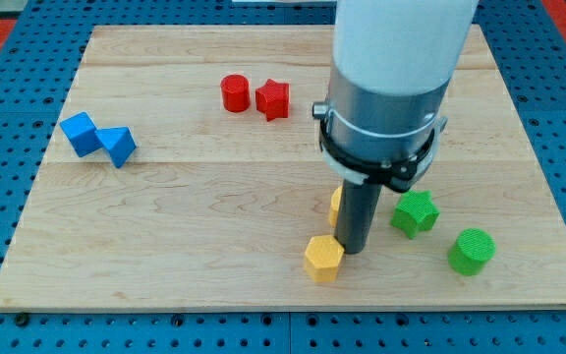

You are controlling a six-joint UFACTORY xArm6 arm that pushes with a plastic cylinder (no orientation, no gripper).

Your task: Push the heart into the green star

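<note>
Blue pegboard frames a pale wooden counter on which the blocks are scattered. Up near the view's top sit a red cylinder and a red star-like block, just beside each other; at the view's left a blue cube touches a blue triangular block. Toward the view's bottom right lie the green star and, a little further right and lower, a green cylinder.

A yellow hexagonal block rests just left of my tip, close enough that I cannot tell whether they touch. Behind the rod a second yellow block peeks out on its left side; most of it is hidden, so its shape is unclear, but I judge it to be the heart, since no other block looks like one. The end effector is a bare rod with nothing to open or close, and it holds nothing.

The green star is near the rod on its right, apart from the yellow block. The step in hand looks like lining up behind the heart. Next, my tip should get round to the heart's left side, clear of the hexagon, then push rightward and slightly down toward the star
</note>
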